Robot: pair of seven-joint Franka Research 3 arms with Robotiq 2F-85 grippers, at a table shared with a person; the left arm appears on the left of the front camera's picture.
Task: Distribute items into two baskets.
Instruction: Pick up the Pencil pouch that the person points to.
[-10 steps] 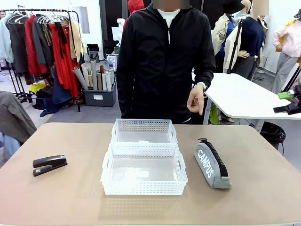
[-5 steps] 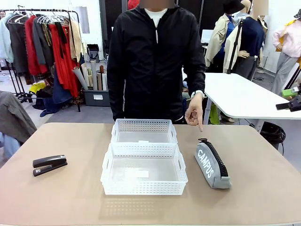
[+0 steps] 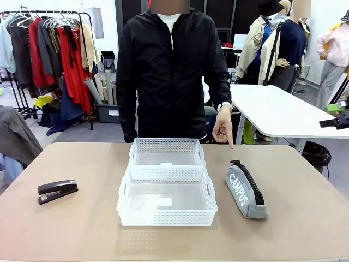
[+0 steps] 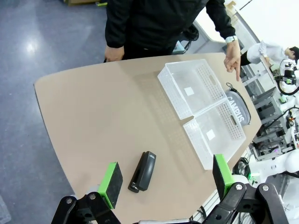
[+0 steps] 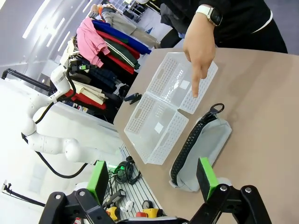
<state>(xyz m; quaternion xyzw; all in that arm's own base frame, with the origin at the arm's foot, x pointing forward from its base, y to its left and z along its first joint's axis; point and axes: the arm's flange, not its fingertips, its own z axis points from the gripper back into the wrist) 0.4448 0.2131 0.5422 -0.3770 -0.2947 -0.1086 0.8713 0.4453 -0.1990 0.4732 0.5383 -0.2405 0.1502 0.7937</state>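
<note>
Notably, in the right wrist view the near end of the grey "CAMPUS" pouch (image 5: 208, 140) slips behind a green pad of the right tool (image 5: 152, 178). Two white lattice baskets stand close against each other, one behind the other, in the middle of the counter (image 3: 82, 229): the far basket (image 3: 166, 146) and the near basket (image 3: 166, 217). A small white label (image 3: 163, 201) shows on each floor. The pouch lies on the counter just right of the near basket, and the black stapler (image 3: 57, 191) lies well to the left. A person's hand (image 3: 223, 128) points one finger down above the pouch's far end, not touching it. The left tool (image 4: 167, 179) and the right tool both hang high over the counter, jaws spread wide, gripping nothing.
</note>
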